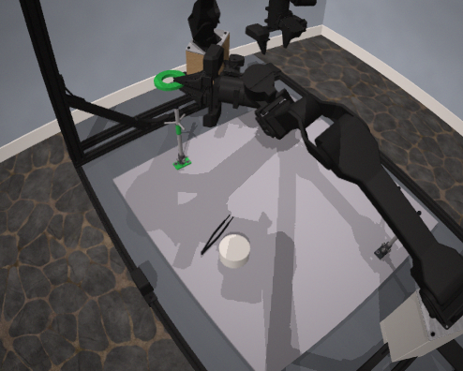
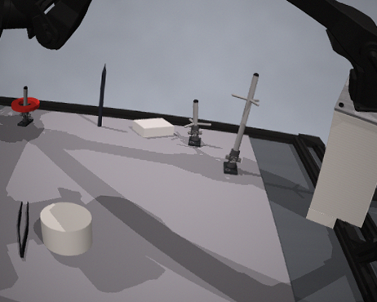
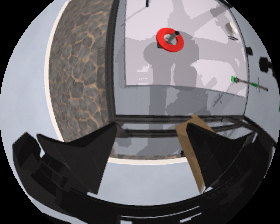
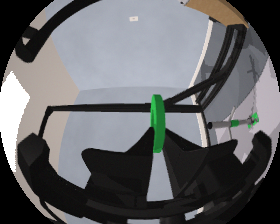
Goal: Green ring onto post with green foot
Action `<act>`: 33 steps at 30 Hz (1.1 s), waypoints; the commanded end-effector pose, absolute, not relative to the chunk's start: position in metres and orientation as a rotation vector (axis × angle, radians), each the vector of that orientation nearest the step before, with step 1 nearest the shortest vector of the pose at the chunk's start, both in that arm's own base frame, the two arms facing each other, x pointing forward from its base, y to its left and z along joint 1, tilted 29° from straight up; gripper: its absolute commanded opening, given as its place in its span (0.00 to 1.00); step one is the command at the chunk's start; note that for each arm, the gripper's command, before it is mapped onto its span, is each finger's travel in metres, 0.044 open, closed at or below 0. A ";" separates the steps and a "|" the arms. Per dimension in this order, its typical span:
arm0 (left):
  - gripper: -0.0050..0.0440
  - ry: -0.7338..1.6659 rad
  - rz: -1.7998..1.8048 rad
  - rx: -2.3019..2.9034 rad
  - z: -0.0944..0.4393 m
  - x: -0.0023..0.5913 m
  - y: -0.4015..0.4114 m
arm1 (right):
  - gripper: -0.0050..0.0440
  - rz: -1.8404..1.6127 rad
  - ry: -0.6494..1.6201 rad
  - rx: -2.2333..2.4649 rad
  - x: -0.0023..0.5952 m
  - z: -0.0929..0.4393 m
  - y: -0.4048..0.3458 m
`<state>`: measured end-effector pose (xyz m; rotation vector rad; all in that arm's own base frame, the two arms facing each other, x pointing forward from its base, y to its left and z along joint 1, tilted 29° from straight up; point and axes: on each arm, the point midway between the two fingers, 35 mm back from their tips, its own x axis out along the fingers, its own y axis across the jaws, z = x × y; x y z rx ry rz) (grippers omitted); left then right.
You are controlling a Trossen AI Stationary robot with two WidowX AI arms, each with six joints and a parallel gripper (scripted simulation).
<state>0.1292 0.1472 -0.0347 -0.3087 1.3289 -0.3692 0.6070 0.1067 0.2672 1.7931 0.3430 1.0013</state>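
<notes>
The green ring (image 1: 167, 81) hangs in the air at the far left of the table, gripped at its edge by my right gripper (image 1: 184, 84), which is shut on it. In the right wrist view the ring (image 4: 156, 123) stands edge-on between the fingers. The post with the green foot (image 1: 180, 142) stands below and a little in front of the ring; its three pins are near its top. It also shows small in the right wrist view (image 4: 240, 122). My left gripper (image 1: 275, 37) is open and empty, raised high at the back.
A red ring (image 2: 25, 106) sits on a short post. Two other posts (image 2: 194, 123) (image 2: 242, 123), a dark spike (image 2: 101, 96), a white block (image 2: 153, 127), a white cylinder (image 1: 233, 250) and black tweezers (image 1: 216, 234) are on the table. A wooden block (image 1: 206, 55) stands behind.
</notes>
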 end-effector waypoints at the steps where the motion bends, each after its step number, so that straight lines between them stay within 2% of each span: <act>1: 0.92 1.326 -0.372 -0.310 -0.035 0.129 0.147 | 0.10 1.031 0.402 1.758 0.607 0.252 0.101; 11: 0.92 1.326 -0.372 -0.310 -0.035 0.129 0.147 | 0.10 1.031 0.402 1.758 0.608 0.250 0.103; 24: 0.92 1.326 -0.372 -0.310 -0.035 0.129 0.147 | 0.10 1.031 0.402 1.758 0.622 0.182 0.136; 33: 0.92 1.326 -0.372 -0.310 -0.035 0.129 0.147 | 0.10 1.031 0.402 1.758 0.623 0.178 0.138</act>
